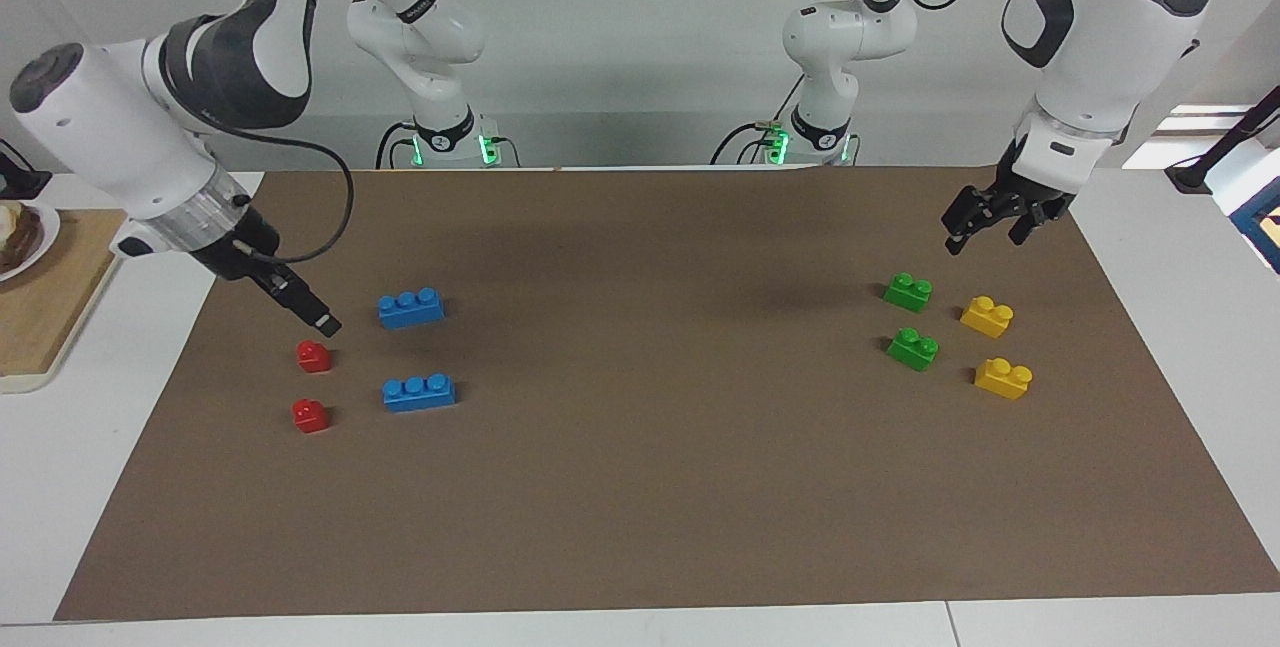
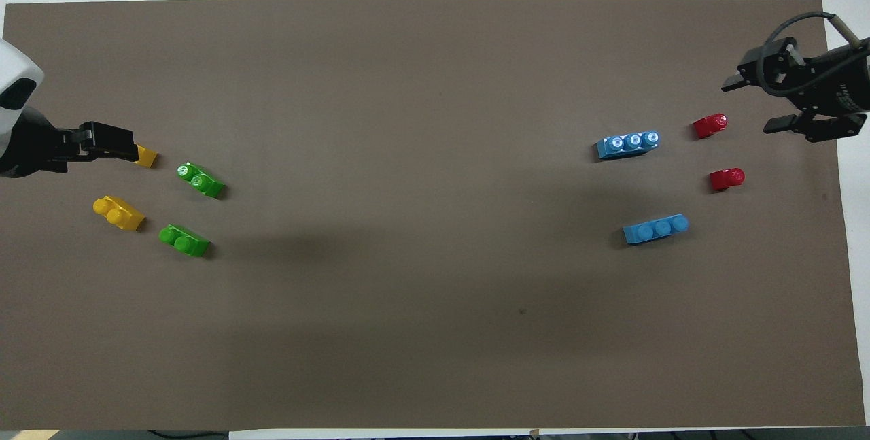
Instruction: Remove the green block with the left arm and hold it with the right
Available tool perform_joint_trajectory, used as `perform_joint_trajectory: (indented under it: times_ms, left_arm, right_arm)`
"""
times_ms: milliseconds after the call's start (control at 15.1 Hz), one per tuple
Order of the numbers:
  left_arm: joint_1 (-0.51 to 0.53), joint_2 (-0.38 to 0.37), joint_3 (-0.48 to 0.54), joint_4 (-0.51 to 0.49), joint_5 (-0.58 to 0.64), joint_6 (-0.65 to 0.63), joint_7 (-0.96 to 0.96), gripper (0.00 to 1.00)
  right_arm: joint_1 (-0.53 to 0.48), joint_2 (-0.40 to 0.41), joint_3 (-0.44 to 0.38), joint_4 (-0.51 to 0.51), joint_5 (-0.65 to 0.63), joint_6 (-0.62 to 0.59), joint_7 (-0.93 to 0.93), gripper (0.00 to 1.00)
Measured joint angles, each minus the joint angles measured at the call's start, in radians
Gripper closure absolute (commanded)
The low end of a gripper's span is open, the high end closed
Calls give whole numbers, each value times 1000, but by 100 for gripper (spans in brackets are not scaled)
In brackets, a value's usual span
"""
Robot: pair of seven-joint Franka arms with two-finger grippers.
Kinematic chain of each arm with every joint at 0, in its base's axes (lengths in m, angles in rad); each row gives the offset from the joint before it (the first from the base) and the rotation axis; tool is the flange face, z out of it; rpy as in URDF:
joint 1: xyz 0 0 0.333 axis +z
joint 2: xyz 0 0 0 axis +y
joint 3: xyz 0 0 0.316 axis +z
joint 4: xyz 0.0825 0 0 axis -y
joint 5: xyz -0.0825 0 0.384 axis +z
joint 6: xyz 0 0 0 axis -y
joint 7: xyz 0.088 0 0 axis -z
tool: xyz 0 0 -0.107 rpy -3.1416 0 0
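Green block (image 1: 908,291) (image 2: 200,180), a small two-stud brick, lies flat on the brown mat (image 1: 640,487) (image 2: 408,331) toward the left arm's end of the table, untouched. A second green block (image 1: 913,348) (image 2: 183,241) sits just beside it, farther from the robots. Two yellow bricks lie closer to the mat's edge at that same end: one (image 1: 987,316) (image 2: 145,156) level with the first green block, the other (image 1: 1003,377) (image 2: 119,213) level with the second.

The left gripper (image 1: 985,223) (image 2: 109,143) hangs in the air above the mat, over the spot just nearer to the robots than the first green block and yellow brick. Its black fingers are spread apart and carry nothing.

Toward the right arm's end of the table lie two three-stud blue bricks, one (image 1: 411,308) (image 2: 628,145) nearer to the robots and one (image 1: 419,392) (image 2: 656,228) farther. Beside them, closer to the mat's edge, sit two small red pieces (image 1: 314,356) (image 2: 709,126) and (image 1: 310,415) (image 2: 726,179).

The right gripper (image 1: 322,323) (image 2: 768,103) is raised over the mat edge, near the red piece that lies nearer to the robots. Its wide fingers stand apart in the overhead view and grasp nothing.

A wooden board (image 1: 40,307) rests on the white table, off the mat, at the right arm's end.
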Motion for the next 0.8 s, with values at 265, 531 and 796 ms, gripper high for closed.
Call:
perform_joint_trajectory:
  times_ms: [265, 531, 796]
  left_arm:
    - [-9, -25, 0, 0, 1, -38, 29, 0]
    - [-9, -31, 3, -1, 1, -64, 93, 0]
    - [-9, -31, 4, -3, 1, -65, 109, 0]
  right_arm:
    - [1, -79, 4, 34, -72, -128, -181, 2]
    - [1, -130, 5, 72, -102, -250, -351, 1]
    - [19, -158, 12, 74, -175, -330, -462, 1]
